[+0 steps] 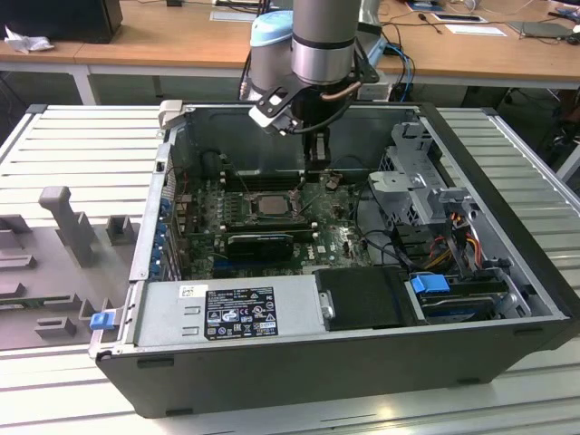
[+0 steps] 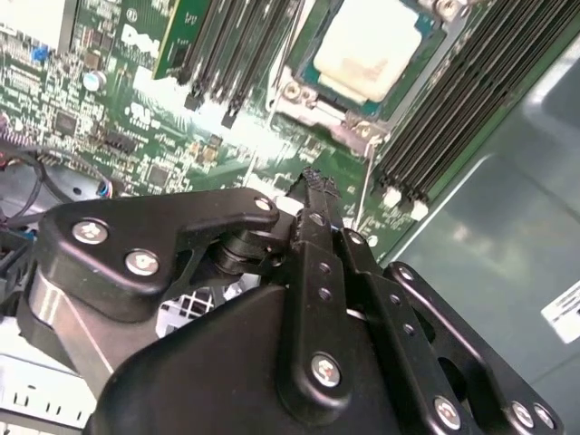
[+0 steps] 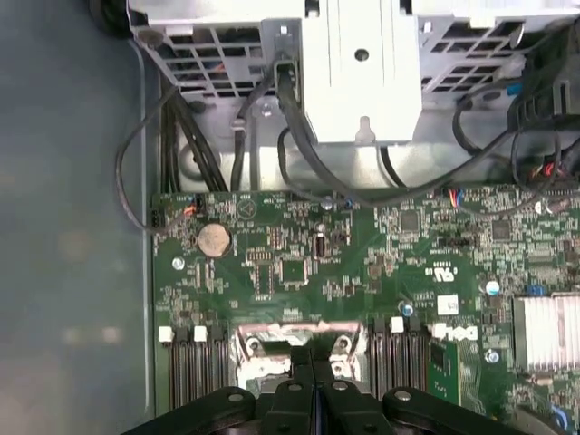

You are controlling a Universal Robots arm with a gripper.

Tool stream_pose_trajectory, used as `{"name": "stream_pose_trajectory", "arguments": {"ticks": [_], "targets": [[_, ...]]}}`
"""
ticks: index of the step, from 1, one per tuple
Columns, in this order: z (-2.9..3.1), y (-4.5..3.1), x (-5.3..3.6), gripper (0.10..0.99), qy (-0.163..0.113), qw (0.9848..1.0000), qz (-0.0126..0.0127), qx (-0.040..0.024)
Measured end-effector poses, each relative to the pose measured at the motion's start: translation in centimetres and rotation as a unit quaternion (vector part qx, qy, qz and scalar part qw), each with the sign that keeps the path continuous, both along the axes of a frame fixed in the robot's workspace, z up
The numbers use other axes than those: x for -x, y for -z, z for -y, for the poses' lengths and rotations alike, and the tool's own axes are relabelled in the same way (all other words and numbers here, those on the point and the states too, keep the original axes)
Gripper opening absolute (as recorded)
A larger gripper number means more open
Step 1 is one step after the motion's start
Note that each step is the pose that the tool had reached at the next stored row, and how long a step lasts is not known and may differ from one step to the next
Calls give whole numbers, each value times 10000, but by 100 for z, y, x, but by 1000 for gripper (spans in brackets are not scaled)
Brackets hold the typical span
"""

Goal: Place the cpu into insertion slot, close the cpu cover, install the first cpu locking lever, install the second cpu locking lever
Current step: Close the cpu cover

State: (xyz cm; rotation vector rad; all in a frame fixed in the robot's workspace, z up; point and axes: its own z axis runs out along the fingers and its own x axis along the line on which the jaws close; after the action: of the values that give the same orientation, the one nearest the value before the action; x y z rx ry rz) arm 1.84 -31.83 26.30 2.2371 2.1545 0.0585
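Note:
The cpu (image 1: 271,205) lies flat in the insertion slot (image 1: 253,217) on the green motherboard, its pale metal top (image 2: 367,45) facing up. The silvery cpu cover (image 2: 337,107) appears to lie flat around it as a frame. A thin wire locking lever (image 2: 366,181) runs along the socket's near side. My gripper (image 1: 319,170) hangs just beyond the socket, toward the exterior view's right. In both wrist views the black fingers (image 2: 314,177) are pressed together with nothing between them. They hide part of the socket (image 3: 249,344) in the first wrist view.
Long black memory slots (image 2: 453,109) flank the socket on both sides. A metal drive cage (image 1: 421,186) with cables stands at the exterior view's right. The power supply (image 1: 231,313) fills the left part of the case's near side. The case wall (image 2: 507,217) rises close beside the board.

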Motion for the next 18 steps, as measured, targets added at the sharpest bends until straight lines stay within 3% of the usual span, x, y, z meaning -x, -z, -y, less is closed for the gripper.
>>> {"name": "stream_pose_trajectory", "arguments": {"ticks": [12, 18], "targets": [[0, -31, -140, 106, 1, 10000, 0, -1], [0, -31, -309, 106, 0, 10000, -41, 0]]}}
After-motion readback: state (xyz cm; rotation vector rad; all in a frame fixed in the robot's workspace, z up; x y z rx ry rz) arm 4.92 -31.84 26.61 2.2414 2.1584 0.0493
